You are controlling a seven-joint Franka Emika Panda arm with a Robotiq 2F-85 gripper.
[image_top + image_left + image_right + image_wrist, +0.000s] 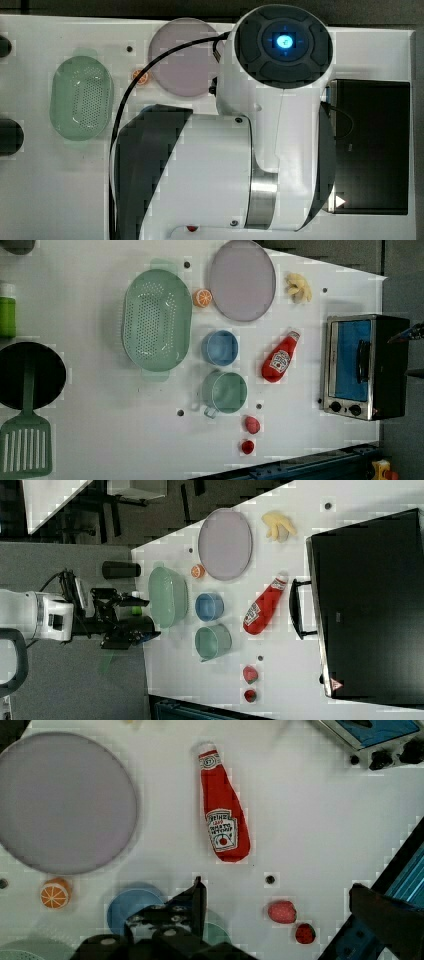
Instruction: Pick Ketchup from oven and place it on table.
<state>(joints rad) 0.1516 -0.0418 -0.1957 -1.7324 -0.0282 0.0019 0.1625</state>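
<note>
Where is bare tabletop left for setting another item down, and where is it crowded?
In the left view, the table is bare between the green colander, the green spatula and the green cup. A narrower strip lies between the ketchup and the oven. Around the blue bowl and purple plate is crowded.

The ketchup (223, 810) label reads "Heinz" and "Tomato Ketchup".
</note>
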